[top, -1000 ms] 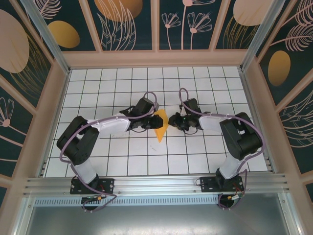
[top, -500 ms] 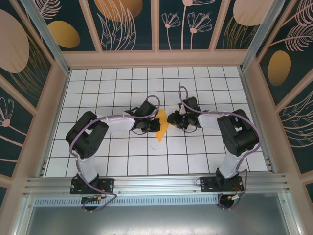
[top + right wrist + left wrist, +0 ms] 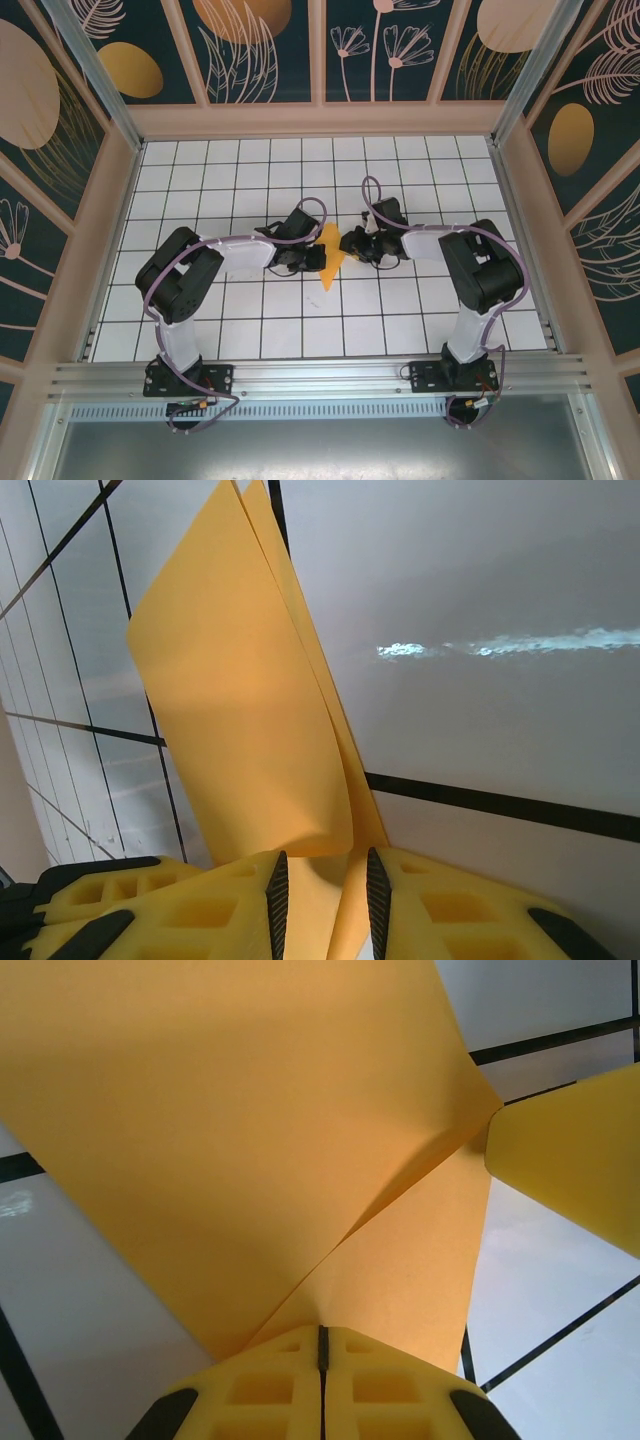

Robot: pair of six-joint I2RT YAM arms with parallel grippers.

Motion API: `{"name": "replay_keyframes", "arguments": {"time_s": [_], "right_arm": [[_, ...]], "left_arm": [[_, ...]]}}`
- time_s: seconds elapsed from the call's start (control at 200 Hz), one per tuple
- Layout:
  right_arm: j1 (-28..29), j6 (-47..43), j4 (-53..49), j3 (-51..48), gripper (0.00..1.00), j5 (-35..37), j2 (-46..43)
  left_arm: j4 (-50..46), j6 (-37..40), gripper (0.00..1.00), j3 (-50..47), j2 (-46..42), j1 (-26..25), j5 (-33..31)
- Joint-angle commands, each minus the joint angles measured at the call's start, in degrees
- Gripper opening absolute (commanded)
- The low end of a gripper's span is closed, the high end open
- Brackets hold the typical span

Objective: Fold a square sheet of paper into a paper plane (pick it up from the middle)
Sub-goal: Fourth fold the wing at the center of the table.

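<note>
Paper (image 3: 330,265) edge pinched, L jaws.

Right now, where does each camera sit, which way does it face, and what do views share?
Top external: above, behind the bases, looking down at the table; left arm, right arm show.
Left wrist: on that wrist, looking along the shut left jaws, clamped on the orange-yellow paper.
Right wrist: on that wrist, looking past the parted right jaws, paper between them.
Shared: all show the paper.
</note>
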Motion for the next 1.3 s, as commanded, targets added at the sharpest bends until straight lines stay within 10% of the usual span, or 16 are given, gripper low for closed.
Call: {"name": "replay_keyframes", "arguments": {"time_s": [0.0, 1.296], "right_arm": [[0.56, 0.72, 1.34, 1.56, 0.31, -1.61, 0.82], [12.29, -4.75, 10.60, -11.62, 0.09, 15.28, -10.31]], "left_arm": [[0.04, 1.14, 0.09, -1.41, 1.43, -0.07, 0.08], [21.95, -21.09, 0.23, -12.38, -7.61, 0.06, 0.46]]}}
